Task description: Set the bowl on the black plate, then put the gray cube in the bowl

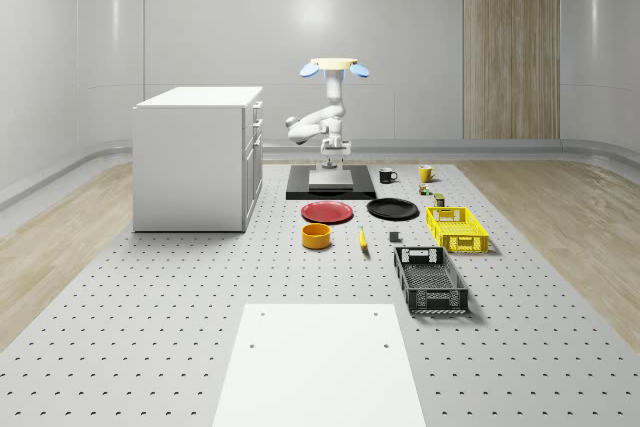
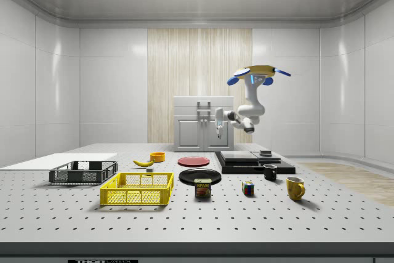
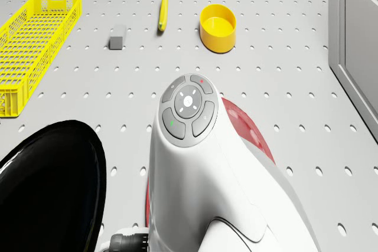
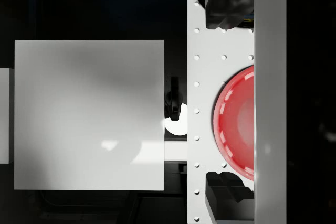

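Perforated gray tabletop (image 1: 150, 287) spreads before you: the yellow bowl (image 1: 316, 236) sits empty at its center, with the black plate (image 1: 392, 209) at two o'clock from it and the gray cube (image 1: 394, 238) at three o'clock. Your drone (image 1: 334, 67) hovers over the dark pad (image 1: 329, 185) at twelve o'clock, beyond the red plate (image 1: 327, 212). Its gripper (image 4: 229, 98) hangs high with fingers (image 4: 227, 3) apart and empty.

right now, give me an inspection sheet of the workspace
surface: perforated table, white sheet at near edge.
job's things: yellow bowl on table, apart from black plate; gray cube on table.
clutter: red plate, banana, yellow crate, dark crate, two mugs, can, puzzle cube.
grippers: gripper open, empty, high over red plate's edge; drone hovers above black pad.
cables: nothing seen.
surroundings: white cabinet, wall panels.
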{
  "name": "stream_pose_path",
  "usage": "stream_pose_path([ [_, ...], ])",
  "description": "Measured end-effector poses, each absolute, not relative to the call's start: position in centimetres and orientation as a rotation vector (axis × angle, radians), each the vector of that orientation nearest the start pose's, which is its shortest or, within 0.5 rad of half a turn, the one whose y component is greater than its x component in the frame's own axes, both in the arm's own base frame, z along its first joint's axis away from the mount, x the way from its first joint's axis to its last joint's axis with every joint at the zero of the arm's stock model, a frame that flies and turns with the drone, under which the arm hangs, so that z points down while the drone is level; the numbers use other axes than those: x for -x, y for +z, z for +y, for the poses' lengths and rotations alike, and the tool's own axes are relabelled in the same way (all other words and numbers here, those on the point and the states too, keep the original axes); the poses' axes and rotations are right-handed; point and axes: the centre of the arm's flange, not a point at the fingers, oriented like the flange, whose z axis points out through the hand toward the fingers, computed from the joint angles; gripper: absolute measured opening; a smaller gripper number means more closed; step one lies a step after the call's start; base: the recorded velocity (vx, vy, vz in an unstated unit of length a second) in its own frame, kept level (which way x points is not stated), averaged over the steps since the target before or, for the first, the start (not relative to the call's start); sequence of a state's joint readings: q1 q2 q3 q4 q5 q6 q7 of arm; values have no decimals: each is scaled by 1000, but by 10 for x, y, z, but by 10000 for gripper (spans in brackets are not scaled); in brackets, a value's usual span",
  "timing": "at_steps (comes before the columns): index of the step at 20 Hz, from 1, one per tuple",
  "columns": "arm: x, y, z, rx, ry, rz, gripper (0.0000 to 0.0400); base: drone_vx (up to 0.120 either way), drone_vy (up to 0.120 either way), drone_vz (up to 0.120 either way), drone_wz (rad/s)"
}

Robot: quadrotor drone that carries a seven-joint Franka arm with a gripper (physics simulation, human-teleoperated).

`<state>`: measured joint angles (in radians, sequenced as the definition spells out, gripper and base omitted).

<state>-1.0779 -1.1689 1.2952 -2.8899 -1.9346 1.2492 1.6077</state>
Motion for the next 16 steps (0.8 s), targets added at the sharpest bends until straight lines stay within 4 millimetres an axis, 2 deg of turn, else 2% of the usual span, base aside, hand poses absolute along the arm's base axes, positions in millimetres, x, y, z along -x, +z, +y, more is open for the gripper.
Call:
stream_pose_path([
  [7,-307,491,0,-1,784,-2,400,120,0,0,0],
  [12,-307,491,0,-1,785,-2,400,120,-96,0,0],
  [13,-307,491,0,-1,785,-2,400,120,0,0,0],
  [16,-307,491,0,-1,785,-2,400,120,0,-93,0],
])
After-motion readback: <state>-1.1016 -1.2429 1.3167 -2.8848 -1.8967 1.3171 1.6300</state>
